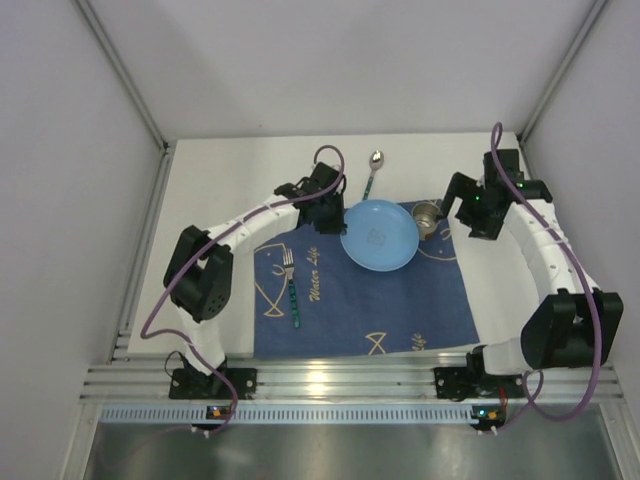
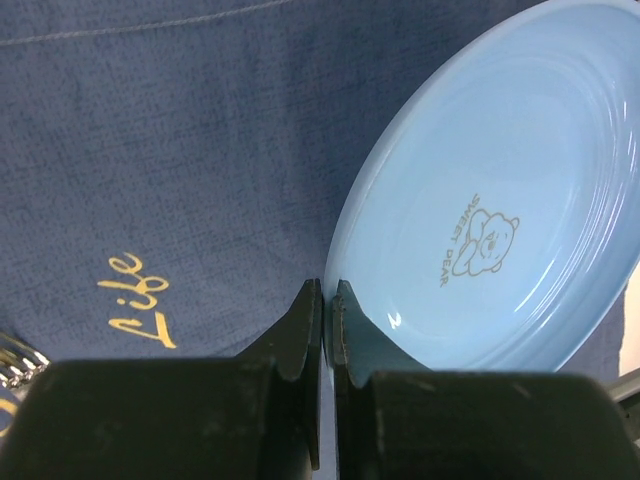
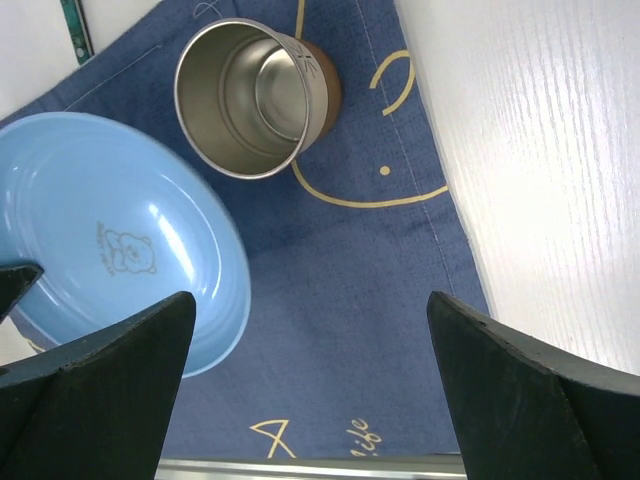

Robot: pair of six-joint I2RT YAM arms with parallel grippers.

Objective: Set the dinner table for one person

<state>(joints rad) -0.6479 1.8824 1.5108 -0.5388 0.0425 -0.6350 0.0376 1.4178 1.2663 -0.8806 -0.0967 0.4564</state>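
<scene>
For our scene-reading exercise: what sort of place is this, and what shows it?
Probably a robot test booth: plain white walls, two robot arms bolted to an aluminium rail, a staged blue placemat.

Your white-sleeved left arm point(image 1: 240, 222) bends at its black elbow and reaches forward and inward. Its black left pincer point(image 2: 325, 300) tips downward, the two fingers pressed together. Your white-sleeved right arm point(image 1: 545, 245) arcs up its own side and curls inward. The black right pincer point(image 3: 310, 300) points down, fingers spread wide.

Flat white dinner table point(image 1: 220, 180), aluminium-railed near edge
</scene>
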